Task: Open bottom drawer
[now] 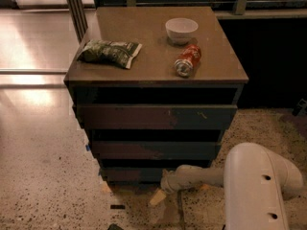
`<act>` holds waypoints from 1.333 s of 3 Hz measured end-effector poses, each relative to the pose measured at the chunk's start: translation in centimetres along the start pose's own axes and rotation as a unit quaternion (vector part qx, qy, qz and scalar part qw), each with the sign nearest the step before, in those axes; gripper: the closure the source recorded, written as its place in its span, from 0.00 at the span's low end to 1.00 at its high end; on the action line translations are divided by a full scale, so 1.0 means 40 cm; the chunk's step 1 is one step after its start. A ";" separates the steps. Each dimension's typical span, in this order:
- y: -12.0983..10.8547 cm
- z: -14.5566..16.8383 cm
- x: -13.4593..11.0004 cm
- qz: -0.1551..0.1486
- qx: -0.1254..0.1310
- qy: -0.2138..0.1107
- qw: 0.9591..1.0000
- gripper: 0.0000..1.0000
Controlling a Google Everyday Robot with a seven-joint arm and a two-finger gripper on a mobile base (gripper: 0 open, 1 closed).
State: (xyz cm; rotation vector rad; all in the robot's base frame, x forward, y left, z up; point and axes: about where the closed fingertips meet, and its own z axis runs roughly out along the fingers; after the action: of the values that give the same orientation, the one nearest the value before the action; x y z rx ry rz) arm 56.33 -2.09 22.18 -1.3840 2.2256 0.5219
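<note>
Closest to me, the robot's white arm [259, 190] reaches left along the speckled floor, and its gripper [161, 189] sits low against the right part of the bottom drawer [133, 175]; it is fully open. That drawer is the lowest, narrowest front of the cabinet [79, 78]. On the top beyond lie a green snack bag [109, 52], a red can [187, 60] on its side, and, farthest back, a white bowl [181, 29].

Likely an office break area: polished speckled floor [43, 176], chip bag [109, 52], bowl [181, 29] and soda can [187, 60] on a cabinet surface [144, 32]; gripper [167, 182] at the bottom drawer [129, 175].
</note>
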 end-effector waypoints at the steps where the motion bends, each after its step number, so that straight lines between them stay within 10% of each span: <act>1: -0.023 0.050 0.024 0.002 -0.011 0.018 1.000 0.00; 4: -0.136 0.077 -0.057 -0.040 0.029 -0.001 0.999 0.00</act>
State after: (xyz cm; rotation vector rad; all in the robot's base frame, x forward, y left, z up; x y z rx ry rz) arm 62.70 -1.03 20.56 -1.4353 2.1554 0.4275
